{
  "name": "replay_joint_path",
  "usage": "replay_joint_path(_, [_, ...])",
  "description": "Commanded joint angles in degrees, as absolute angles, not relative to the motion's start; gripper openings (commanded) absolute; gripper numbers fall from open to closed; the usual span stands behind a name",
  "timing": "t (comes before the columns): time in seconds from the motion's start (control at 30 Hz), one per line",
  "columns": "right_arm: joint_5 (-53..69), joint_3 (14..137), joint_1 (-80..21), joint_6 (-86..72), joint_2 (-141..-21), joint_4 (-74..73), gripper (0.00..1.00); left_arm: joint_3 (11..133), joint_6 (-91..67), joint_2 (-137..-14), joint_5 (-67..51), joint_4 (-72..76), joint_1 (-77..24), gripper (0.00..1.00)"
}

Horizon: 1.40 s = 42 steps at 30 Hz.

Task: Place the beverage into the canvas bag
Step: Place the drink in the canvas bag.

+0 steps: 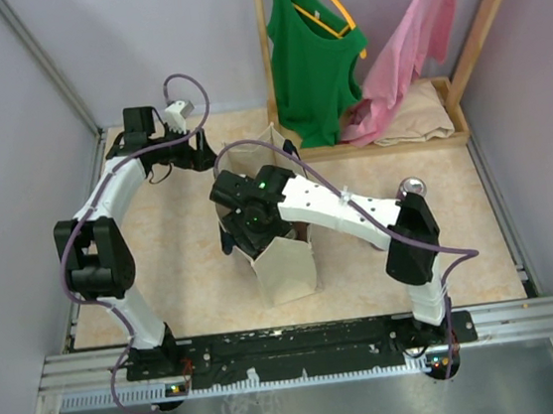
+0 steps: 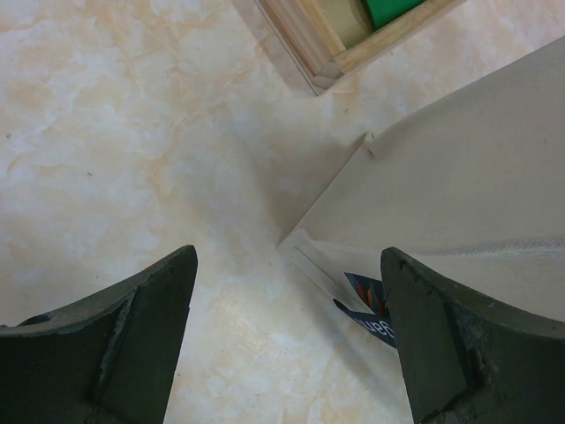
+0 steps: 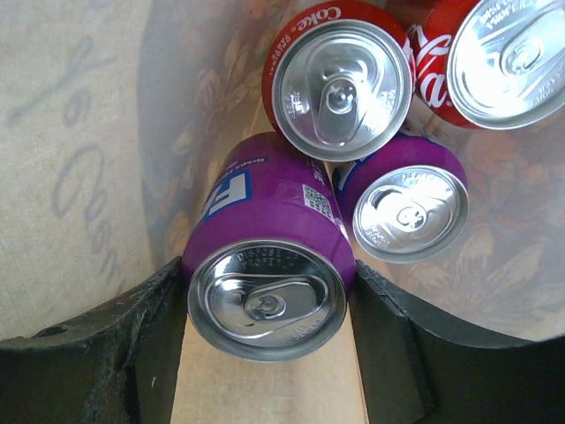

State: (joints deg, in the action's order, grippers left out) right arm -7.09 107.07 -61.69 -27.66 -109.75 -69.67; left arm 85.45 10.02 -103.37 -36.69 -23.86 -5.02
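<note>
Right end effector (image 3: 269, 296) grips purple can (image 3: 265, 221) — in bag (image 3: 71, 159).

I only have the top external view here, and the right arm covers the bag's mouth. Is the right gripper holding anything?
Observer: Yes, the right gripper is closed on a purple can, inside the canvas bag.
Operator: Anything else in there?
Observer: Three upright cans beneath it: two red Coke cans and a second purple can.
Operator: And the other arm?
Observer: The left gripper is open and empty, over the table beside the bag's corner.
</note>
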Motion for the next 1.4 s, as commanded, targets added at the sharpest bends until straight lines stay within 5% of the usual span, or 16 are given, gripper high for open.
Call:
replay_joint_path(0.0, [-8.8,106.2,-61.5,-26.4,-104.7,-63.9,0.00,87.3,9.6,-103.8,-37.8,-22.6,-4.7,0.90])
replay_joint_path(0.87, [-8.9,97.0,-61.2,-24.6,-105.2,-56.6,0.01,85.8,9.3,-102.2,-38.2,-22.7,-4.7,0.90])
replay_joint_path(0.93, [-8.9,96.8,-61.1,-24.5,-105.4,-56.6,0.09,85.7,9.2,-102.2,-38.2,-22.7,-4.7,0.90])
replay_joint_path(1.2, [-8.8,95.1,-61.1,-24.2,-105.1,-55.8,0.67,85.7,9.3,-102.2,-38.1,-22.8,-4.7,0.90])
replay_joint_path(1.37, [-9.0,94.6,-61.1,-23.8,-104.7,-55.2,0.84,85.6,9.3,-102.2,-38.1,-22.8,-4.7,0.90])
